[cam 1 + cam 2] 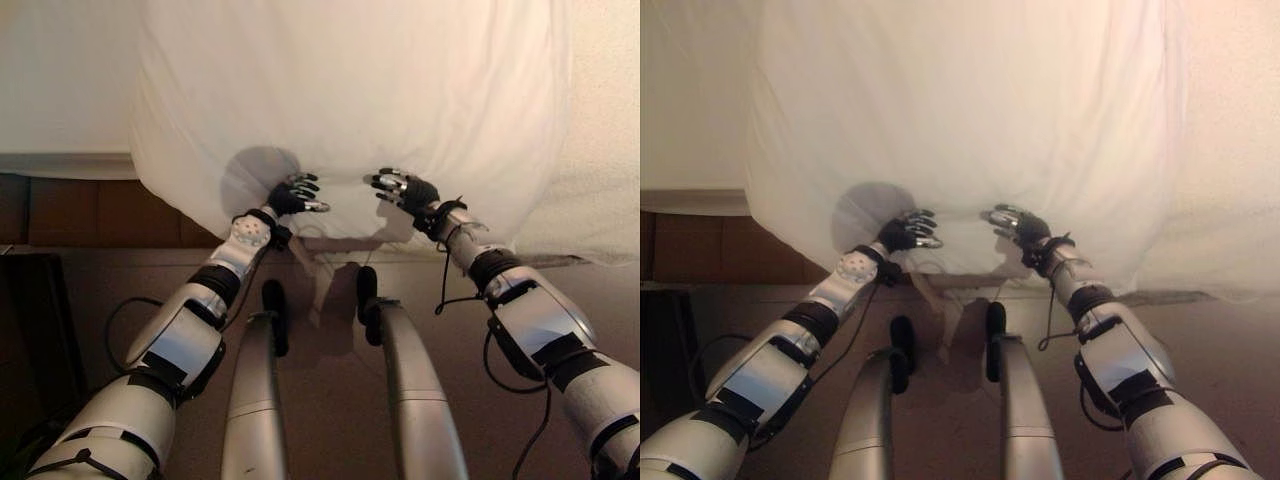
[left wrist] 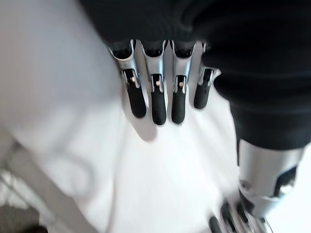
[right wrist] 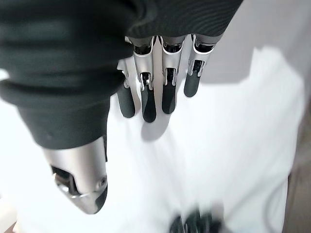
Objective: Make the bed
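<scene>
Eye views: white duvet [image 1: 350,100] hangs over bed edge; left hand [image 1: 293,194] and right hand [image 1: 402,189] near hem, close together. Wrist views: both hands' fingers [image 2: 158,99] straight, spread, gripping nothing. Advice: pinch hem firmly at both points, lift evenly.

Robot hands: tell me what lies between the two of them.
Just bare white sheet between the left robot hand and right robot hand, seen in the left eye view.

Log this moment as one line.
left hand: open, over duvet | right hand: open, over duvet | duvet: on bed edge
</scene>
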Controlling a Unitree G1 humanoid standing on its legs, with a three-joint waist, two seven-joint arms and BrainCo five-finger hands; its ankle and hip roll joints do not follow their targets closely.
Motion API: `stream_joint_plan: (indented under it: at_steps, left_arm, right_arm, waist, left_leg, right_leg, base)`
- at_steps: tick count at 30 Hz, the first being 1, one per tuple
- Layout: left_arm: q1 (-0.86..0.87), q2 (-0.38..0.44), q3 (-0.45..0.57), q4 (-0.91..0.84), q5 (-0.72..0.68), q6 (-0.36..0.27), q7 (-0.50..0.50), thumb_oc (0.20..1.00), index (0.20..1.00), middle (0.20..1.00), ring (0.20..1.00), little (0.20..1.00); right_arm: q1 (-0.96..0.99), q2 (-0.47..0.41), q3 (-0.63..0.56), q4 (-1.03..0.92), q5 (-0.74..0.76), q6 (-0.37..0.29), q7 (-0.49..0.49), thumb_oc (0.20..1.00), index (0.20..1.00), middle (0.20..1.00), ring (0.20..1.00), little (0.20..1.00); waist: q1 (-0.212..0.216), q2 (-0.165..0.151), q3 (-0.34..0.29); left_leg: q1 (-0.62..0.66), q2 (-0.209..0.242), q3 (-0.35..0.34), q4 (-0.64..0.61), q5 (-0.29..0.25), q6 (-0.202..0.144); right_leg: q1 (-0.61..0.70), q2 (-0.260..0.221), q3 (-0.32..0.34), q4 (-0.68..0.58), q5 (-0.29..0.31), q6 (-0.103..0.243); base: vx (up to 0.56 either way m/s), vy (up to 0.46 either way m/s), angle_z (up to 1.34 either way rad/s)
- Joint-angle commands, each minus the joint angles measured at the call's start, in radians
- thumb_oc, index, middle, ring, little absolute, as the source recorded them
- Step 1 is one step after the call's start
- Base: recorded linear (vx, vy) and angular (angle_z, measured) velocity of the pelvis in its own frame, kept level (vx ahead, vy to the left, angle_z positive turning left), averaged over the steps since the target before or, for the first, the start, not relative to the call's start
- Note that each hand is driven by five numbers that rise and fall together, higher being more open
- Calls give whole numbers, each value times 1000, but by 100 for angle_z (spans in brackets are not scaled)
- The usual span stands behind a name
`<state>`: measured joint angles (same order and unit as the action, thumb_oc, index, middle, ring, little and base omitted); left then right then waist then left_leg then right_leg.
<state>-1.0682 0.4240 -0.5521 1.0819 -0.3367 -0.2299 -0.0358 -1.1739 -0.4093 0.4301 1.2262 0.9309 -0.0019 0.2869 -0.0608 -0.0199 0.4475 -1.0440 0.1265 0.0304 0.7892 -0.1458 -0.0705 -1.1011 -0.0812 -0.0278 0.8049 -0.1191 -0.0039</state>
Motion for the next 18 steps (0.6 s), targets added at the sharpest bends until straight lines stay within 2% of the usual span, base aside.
stream_joint_plan:
  at_steps: [1, 2, 10, 11, 12, 18]
  left_arm:
    - [-21, 43, 80, 78, 12, -16, 98, 1000, 1000, 1000, 1000, 1000]
    - [-19, 66, 96, 84, 6, -17, 105, 1000, 1000, 1000, 1000, 1000]
    - [-21, 85, 102, 88, 11, -18, 114, 1000, 1000, 1000, 1000, 1000]
    - [44, 180, 178, 94, 2, -33, 158, 1000, 1000, 1000, 1000, 1000]
    - [101, 225, 237, 99, 15, -34, 205, 1000, 1000, 1000, 1000, 1000]
    - [265, 281, 416, 97, 9, -32, 320, 1000, 1000, 1000, 1000, 1000]
  right_arm:
    - [11, -59, -17, 26, -20, -61, -37, 1000, 1000, 1000, 1000, 1000]
    - [9, -80, -18, 37, -25, -62, -43, 1000, 1000, 1000, 1000, 1000]
    - [8, -98, -22, 42, -27, -62, -47, 1000, 1000, 1000, 1000, 1000]
    - [50, -199, -82, 82, -31, -75, -87, 1000, 1000, 1000, 1000, 1000]
    - [96, -244, -123, 91, -31, -77, -111, 1000, 1000, 1000, 1000, 1000]
    - [202, -331, -224, 92, -37, -84, -141, 1000, 1000, 1000, 1000, 1000]
  waist:
    - [11, 9, -83]
    - [12, 10, -81]
    - [12, 11, -82]
    - [16, 17, -69]
    - [20, 20, -59]
    - [27, 22, -40]
  left_leg:
    - [19, 26, -15, -97, 67, -32]
    - [24, 26, -12, -113, 75, -35]
    - [25, 26, -11, -129, 82, -38]
    - [49, 28, -8, -202, 112, -51]
    - [68, 27, -9, -226, 116, -56]
    - [120, 24, -7, -291, 136, -65]
  right_leg:
    - [57, -56, 27, -96, 29, 107]
    - [60, -57, 28, -108, 33, 109]
    - [59, -57, 29, -119, 38, 112]
    - [79, -59, 23, -173, 47, 117]
    - [98, -59, 21, -192, 47, 120]
    - [146, -63, 11, -249, 59, 128]
  base:
    - [-39, -17, -2]
    - [0, 0, 0]
    - [1, -8, 0]
    - [35, -84, 0]
    - [44, -90, 1]
    - [29, -17, 6]
